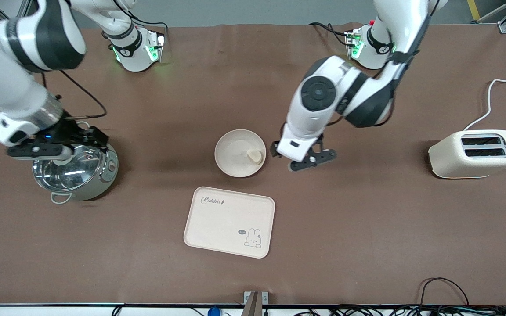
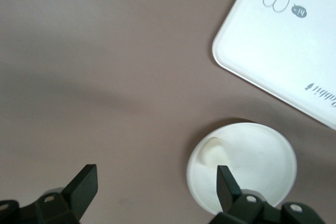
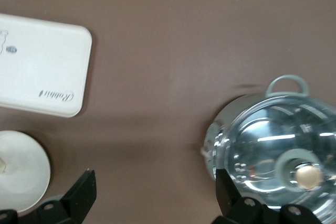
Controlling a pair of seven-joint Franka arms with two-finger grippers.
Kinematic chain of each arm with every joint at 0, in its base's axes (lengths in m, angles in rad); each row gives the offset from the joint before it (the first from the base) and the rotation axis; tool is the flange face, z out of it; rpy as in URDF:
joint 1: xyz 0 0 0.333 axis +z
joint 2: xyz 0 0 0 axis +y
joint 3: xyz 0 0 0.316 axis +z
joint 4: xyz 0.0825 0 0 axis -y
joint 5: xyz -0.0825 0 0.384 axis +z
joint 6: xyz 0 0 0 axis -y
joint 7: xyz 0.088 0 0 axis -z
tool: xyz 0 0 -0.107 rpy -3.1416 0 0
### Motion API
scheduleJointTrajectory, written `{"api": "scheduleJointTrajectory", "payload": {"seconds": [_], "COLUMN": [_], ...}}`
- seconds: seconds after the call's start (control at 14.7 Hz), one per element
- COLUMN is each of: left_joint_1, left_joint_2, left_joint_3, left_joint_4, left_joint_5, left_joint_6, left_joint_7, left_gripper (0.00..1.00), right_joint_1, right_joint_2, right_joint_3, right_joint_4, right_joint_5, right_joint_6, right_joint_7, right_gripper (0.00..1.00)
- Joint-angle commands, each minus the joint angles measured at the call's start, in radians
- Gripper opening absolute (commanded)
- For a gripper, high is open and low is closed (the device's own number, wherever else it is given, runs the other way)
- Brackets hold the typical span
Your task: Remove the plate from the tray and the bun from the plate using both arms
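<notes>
open jaws above lidded pot (image 3: 278, 150), tray (image 3: 42, 72), plate (image 3: 21, 174).

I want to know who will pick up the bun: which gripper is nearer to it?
Left. The left gripper is open, just beside the plate holding the bun, toward the left arm's end. The right gripper is open over the pot, well away.

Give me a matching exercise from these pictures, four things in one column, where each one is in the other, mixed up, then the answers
Things:
1. bun
2. tray
3. toaster
4. right end effector

Places:
A. at the left arm's end of the table
B. over the lidded pot
C. in the plate
D. nearer the front camera than the plate

Pairs: 1-C, 2-D, 3-A, 4-B
</notes>
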State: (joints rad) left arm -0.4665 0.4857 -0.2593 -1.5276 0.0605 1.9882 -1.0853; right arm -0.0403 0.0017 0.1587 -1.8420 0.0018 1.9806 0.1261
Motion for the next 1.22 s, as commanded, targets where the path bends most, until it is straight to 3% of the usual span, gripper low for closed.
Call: {"api": "scheduleJointTrajectory", "payload": {"seconds": [0.0, 0.2, 0.41, 0.75, 1.16], "left_joint_1": [-0.067, -0.125, -0.168, -0.182, -0.184], "left_joint_2": [0.083, 0.165, 0.212, 0.271, 0.312], "left_joint_3": [0.005, 0.009, 0.015, 0.015, 0.017], "left_joint_4": [0.021, 0.023, 0.023, 0.024, 0.024], "left_joint_5": [0.013, 0.03, 0.039, 0.079, 0.09], "left_joint_6": [0.088, 0.2, 0.227, 0.26, 0.316], "left_joint_7": [-0.218, -0.448, -0.597, -0.657, -0.662], "left_gripper": [1.0, 0.99, 0.96, 0.9, 0.81], "right_joint_1": [-0.039, -0.061, -0.095, -0.087, -0.079], "right_joint_2": [0.014, 0.014, 0.014, 0.011, -0.005], "right_joint_3": [0.015, 0.015, 0.015, -0.039, -0.045], "right_joint_4": [0.087, 0.187, 0.233, 0.371, 0.376], "right_joint_5": [-0.031, -0.031, -0.031, -0.031, -0.031], "right_joint_6": [-0.049, -0.163, -0.193, -0.331, -0.399], "right_joint_7": [-0.005, -0.006, -0.008, -0.008, -0.006], "right_gripper": [1.0, 1.0, 1.0, 1.0, 1.0]}}
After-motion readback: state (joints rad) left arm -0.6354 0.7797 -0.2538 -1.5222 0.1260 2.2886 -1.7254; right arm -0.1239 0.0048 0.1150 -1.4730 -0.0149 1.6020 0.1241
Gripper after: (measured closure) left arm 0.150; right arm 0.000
